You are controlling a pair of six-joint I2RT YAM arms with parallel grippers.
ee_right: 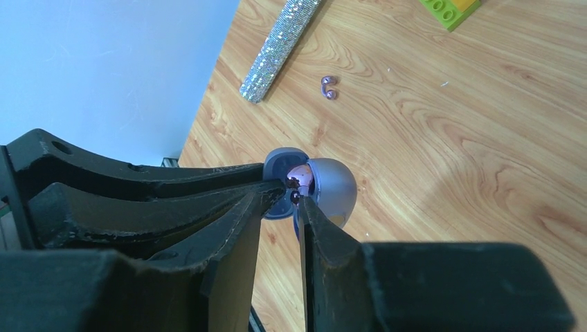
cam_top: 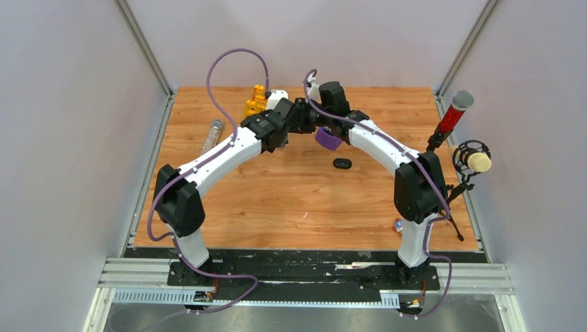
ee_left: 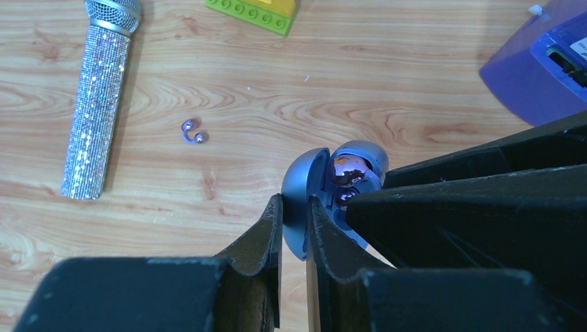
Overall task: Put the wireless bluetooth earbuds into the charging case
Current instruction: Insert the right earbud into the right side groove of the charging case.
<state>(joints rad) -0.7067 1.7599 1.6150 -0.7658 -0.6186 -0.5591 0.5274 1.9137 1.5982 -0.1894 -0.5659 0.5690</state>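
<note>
A grey-blue hinged charging case [ee_left: 363,155] hangs open above the table, between the two grippers. My left gripper [ee_left: 295,207] is shut on its raised lid [ee_left: 304,194]. One shiny dark earbud is at the case's sockets. In the right wrist view the case [ee_right: 332,187] is straight ahead of my right gripper [ee_right: 291,194]. Its jaws stand slightly apart at the case's mouth, and the small dark earbud [ee_right: 296,197] touches one fingertip. From above, the left gripper [cam_top: 304,114] and the right gripper [cam_top: 320,123] meet at mid-table and hide the case.
A small glossy black oval case [cam_top: 342,163] lies on the table near the right arm. A glittery silver microphone [ee_left: 97,104] and a tiny purple earbud [ee_left: 194,131] lie to the left. Yellow-green toy bricks [ee_left: 259,10] and a purple box [ee_left: 540,69] are nearby. A red microphone [cam_top: 453,114] on a stand is at the right edge.
</note>
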